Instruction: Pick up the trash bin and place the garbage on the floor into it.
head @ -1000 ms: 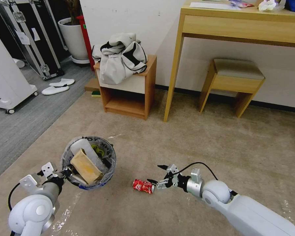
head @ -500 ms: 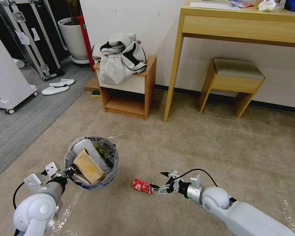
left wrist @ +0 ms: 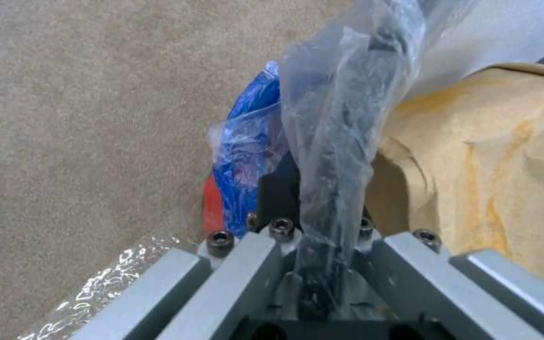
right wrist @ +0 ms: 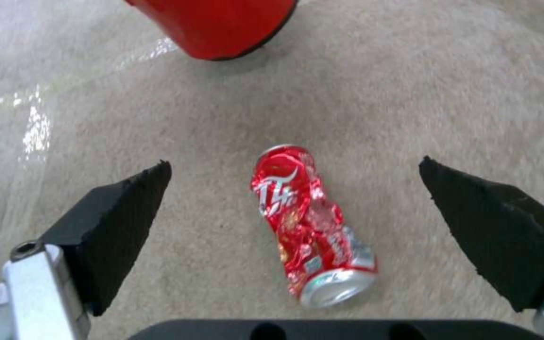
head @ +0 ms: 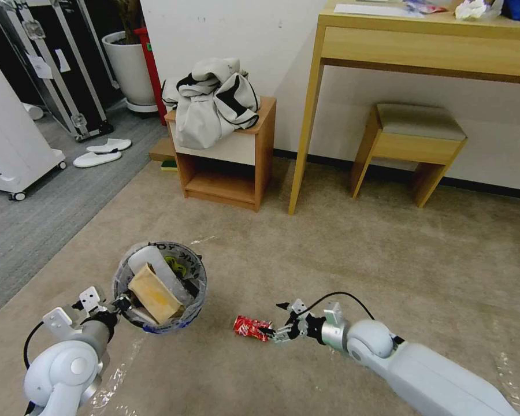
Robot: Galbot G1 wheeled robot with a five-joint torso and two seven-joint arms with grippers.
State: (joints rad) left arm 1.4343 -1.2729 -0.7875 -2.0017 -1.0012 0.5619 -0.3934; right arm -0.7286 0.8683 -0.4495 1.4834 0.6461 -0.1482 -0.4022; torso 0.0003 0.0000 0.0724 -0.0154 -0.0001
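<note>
The trash bin [head: 199, 289], red with a blue band [left wrist: 247, 137] and a clear bag liner, hangs just above the beige carpet floor [head: 329, 254]. My left gripper [head: 118, 303] is shut on its near rim and bag [left wrist: 328, 156]. Inside lie a brown cardboard scrap [head: 153, 293] and a white slipper [head: 147, 259]. A crushed red soda can [head: 251, 327] lies on the carpet to the bin's right. My right gripper [head: 273, 321] is low beside it and open. Its black fingertips [right wrist: 127, 208] stand on either side of the can [right wrist: 310, 222], not touching it.
A wooden bedside cabinet [head: 254, 167] heaped with clothing, a desk [head: 422, 52] and a stool [head: 413, 144] stand against the far wall. Grey flooring with a pair of white slippers [head: 101, 153] and a white planter [head: 130, 69] lies far left. Shiny tape [head: 115, 375] marks the carpet.
My right arm has dropped lower and its open gripper has closed in on the can. The left arm has carried the bin slightly to the right.
</note>
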